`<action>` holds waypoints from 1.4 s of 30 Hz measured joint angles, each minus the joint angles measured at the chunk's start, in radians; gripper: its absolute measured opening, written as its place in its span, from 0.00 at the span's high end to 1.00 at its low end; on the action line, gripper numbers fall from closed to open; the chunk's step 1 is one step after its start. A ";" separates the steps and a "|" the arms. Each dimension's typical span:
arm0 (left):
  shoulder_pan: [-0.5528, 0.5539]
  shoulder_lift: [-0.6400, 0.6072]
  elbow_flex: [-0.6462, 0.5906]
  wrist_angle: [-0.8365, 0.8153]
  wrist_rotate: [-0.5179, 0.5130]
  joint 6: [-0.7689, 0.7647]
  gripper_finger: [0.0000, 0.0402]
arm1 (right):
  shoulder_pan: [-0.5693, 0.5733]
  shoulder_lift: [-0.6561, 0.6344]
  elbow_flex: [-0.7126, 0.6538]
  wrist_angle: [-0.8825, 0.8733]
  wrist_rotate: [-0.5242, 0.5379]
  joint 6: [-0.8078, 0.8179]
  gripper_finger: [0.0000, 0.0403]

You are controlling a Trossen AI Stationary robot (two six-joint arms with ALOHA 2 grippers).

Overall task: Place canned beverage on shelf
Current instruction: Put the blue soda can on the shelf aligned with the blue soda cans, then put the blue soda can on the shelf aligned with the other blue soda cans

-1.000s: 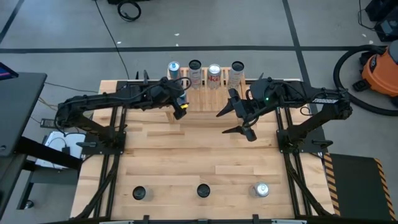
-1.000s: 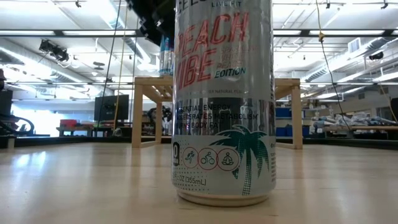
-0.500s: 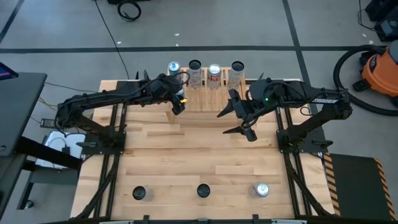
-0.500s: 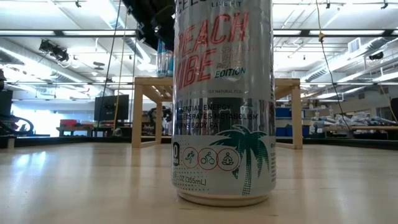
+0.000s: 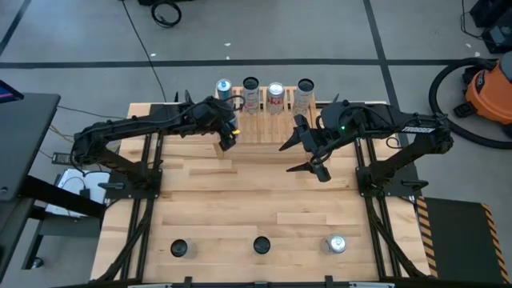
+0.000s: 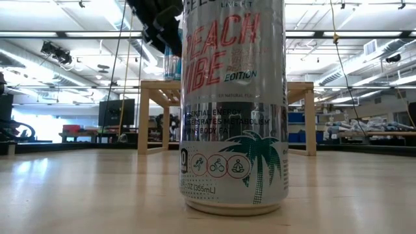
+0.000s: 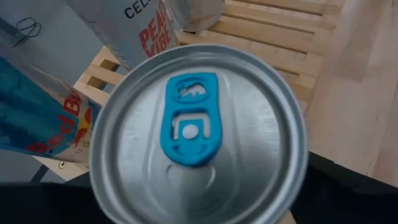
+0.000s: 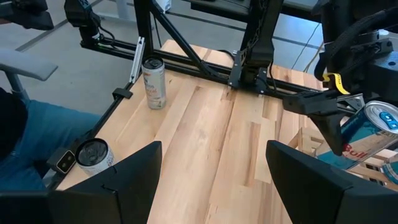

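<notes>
Since the earlier frame our left gripper (image 5: 227, 138), clamped on a Red Bull can (image 7: 198, 140), had edged toward the shelf (image 5: 258, 128) at upper centre, where we judged it might knock the standing cans (image 5: 276, 96), while our right gripper (image 5: 308, 156) waited wide open.

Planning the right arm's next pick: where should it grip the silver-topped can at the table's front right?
I'd grip the silver-topped can around its round side wall, the open right gripper coming down from above, one finger on each flank. It stands upright, well apart from the dark-topped can, so both flanks look free.
</notes>
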 joint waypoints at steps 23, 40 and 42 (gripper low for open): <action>0.084 -0.062 -0.001 -0.117 0.101 0.031 0.31 | 0.000 0.000 0.000 -0.008 0.000 0.000 0.26; 0.100 -0.064 0.000 -0.079 0.115 0.034 0.31 | 0.000 0.001 0.000 -0.007 0.000 0.000 0.26; 0.100 -0.064 0.000 -0.079 0.116 0.034 0.31 | 0.000 0.001 0.000 -0.007 0.000 0.000 0.26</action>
